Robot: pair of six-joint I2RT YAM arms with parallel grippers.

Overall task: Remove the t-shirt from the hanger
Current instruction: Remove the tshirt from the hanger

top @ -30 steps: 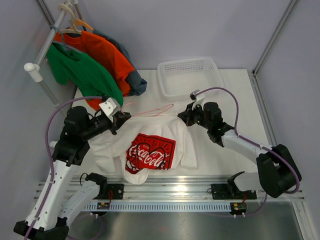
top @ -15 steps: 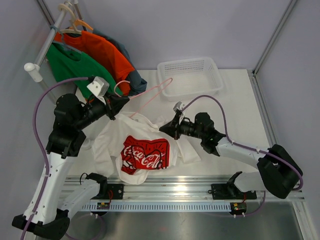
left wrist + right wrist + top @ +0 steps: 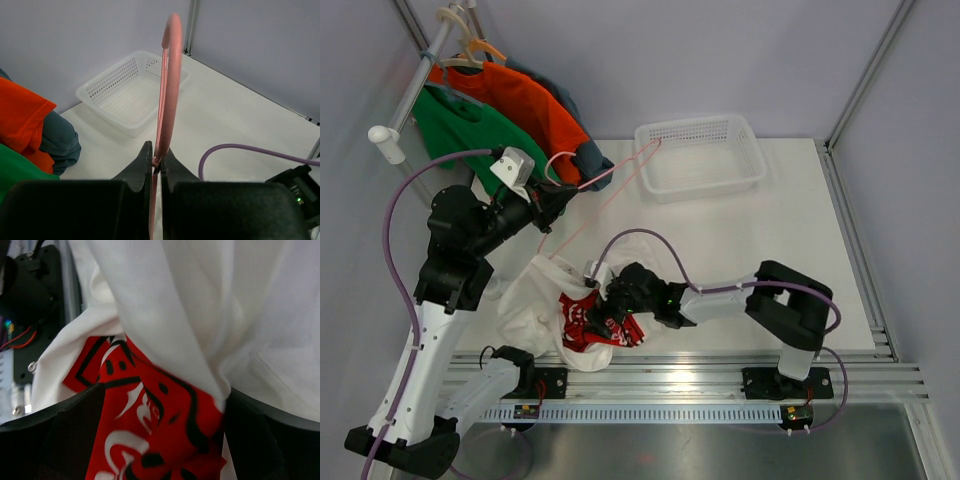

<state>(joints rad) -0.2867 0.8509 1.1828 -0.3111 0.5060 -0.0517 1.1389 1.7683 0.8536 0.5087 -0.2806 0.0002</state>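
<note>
The pink wire hanger (image 3: 648,148) slants from near the basket down toward the crumpled white t-shirt (image 3: 532,292) with a red print, which lies bunched at the table's front left. My left gripper (image 3: 552,200) is shut on the hanger's neck, and its wrist view shows the hanger hook (image 3: 170,65) rising from the left gripper (image 3: 156,150). My right gripper (image 3: 605,310) sits low on the shirt. In its wrist view the right gripper (image 3: 162,440) stands open wide, with the t-shirt's (image 3: 175,315) red-printed fabric lying between the jaws.
A white mesh basket (image 3: 695,123) stands at the back of the table and also shows in the left wrist view as the basket (image 3: 95,100). At back left a rack (image 3: 390,140) holds a green shirt (image 3: 480,140) and an orange shirt (image 3: 532,105).
The right arm swung left and down onto the shirt and its jaws opened. The left gripper lifted the hanger up and back toward the basket. The shirt bunched up at the front left.
</note>
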